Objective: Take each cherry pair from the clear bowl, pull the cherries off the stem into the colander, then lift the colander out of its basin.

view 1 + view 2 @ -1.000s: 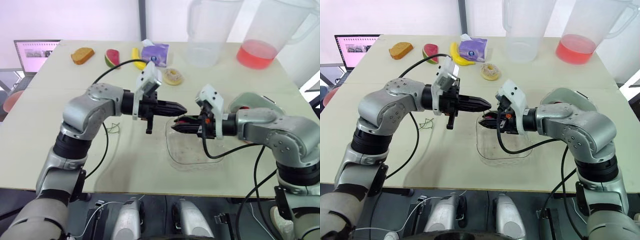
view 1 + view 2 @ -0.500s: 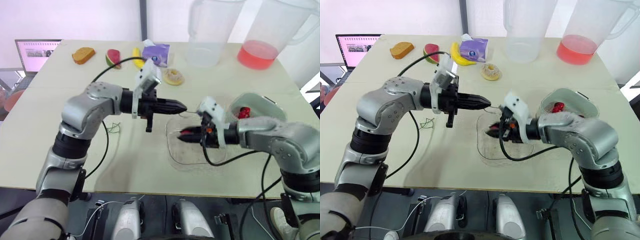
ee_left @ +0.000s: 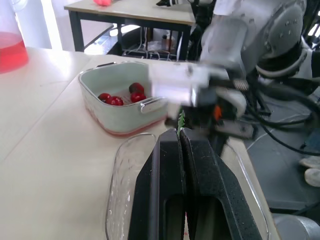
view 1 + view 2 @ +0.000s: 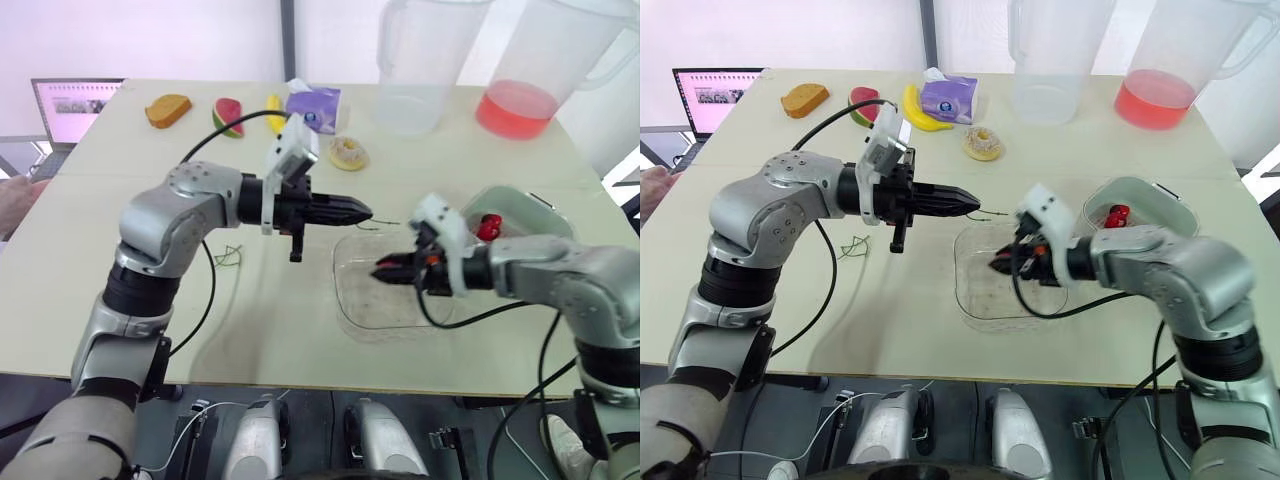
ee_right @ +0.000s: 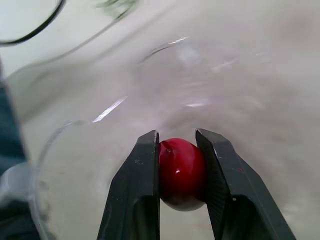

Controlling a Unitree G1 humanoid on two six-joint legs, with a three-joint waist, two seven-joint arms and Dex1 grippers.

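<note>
As left end effector (image 4: 975, 208) grips, stem (image 4: 993, 214) points rightward.

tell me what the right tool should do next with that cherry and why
Probably swing the right tool over to the colander and release: it pinches a detached cherry above the clear bowl, while the left tool holds the stem.

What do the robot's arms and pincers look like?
Both arms are rounded silver-grey shells with black joints, each trailing a looping black cable. A white boxy block sits at each wrist. The left pincer and right pincer each have two slim black fingers.
</note>
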